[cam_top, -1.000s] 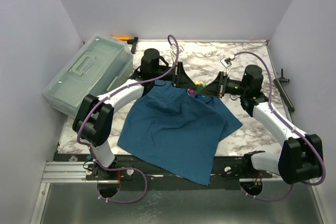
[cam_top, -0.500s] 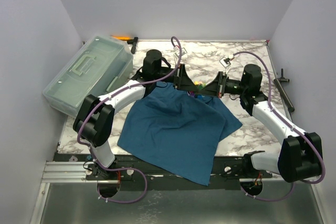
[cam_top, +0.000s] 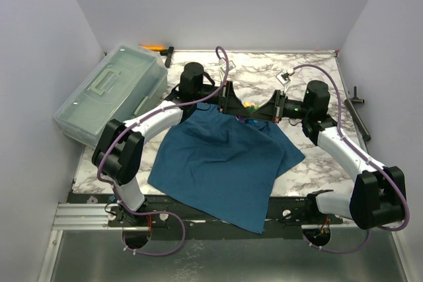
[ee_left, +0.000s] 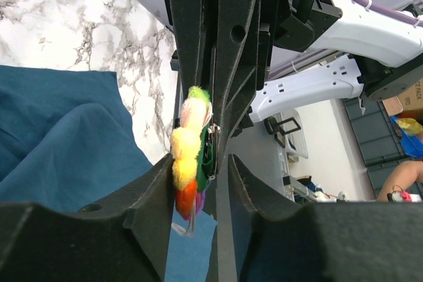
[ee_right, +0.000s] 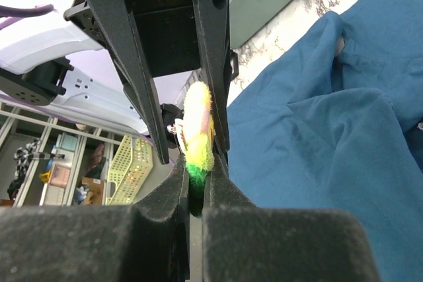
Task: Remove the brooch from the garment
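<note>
Both arms meet over the far edge of the garment (cam_top: 221, 160), a teal T-shirt lying rumpled on the marble table (cam_top: 264, 74). The brooch (ee_left: 187, 150) is up between the two tool tips, just beside the shirt's far hem and off the tabletop (yellow, orange, green and purple fluff, seen edge-on). Can't tell whether it is still pinned to the cloth.

Right gripper (ee_right: 195, 171): jaws pressed together, pinching the green lower end of the brooch.

Left gripper (cam_top: 238, 104): jaws partly apart, astride the brooch and the right arm's fingertips. One finger (ee_left: 155, 193) lies against the yellow and orange fluff. A thin gap shows on the other side, so can't tell if it really clamps.

The two grippers point at each other, nearly tip to tip, with the wrists rolled so the finger pairs open in about the same direction.

A clear lidded toolbox (cam_top: 109, 94) sits at the table's left edge. An orange-handled tool (cam_top: 153, 47) lies behind it by the back wall, well apart from the shirt.
</note>
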